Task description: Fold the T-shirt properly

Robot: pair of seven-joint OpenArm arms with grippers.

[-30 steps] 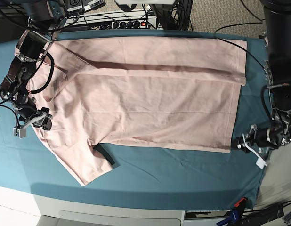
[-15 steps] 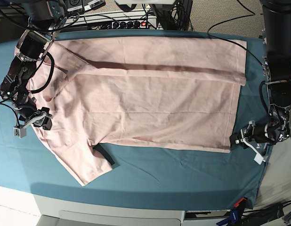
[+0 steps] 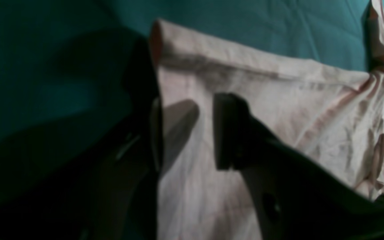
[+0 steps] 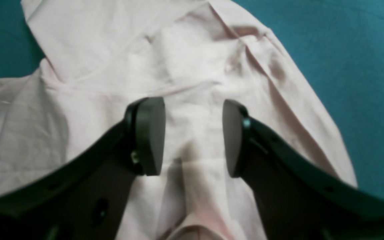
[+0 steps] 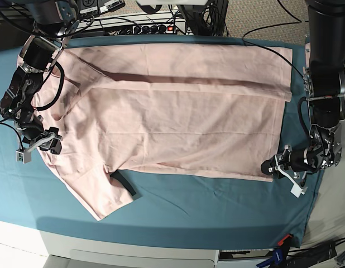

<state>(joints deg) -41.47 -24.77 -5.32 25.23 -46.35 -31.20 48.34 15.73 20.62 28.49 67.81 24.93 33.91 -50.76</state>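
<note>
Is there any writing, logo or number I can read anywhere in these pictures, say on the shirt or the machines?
No text can be read in any view.
T-shirt: the side facing up is plain pink, with no lettering showing.
Power strip behind the table: only a small red light shows; any marks are too small to read.
White tags on the right gripper and left gripper: too small to read.

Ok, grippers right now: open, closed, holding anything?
Left gripper: open, jaws straddling the T-shirt hem corner, not clamped.
Right gripper: open, jaws apart over the shirt's shoulder area, holding nothing.
</note>
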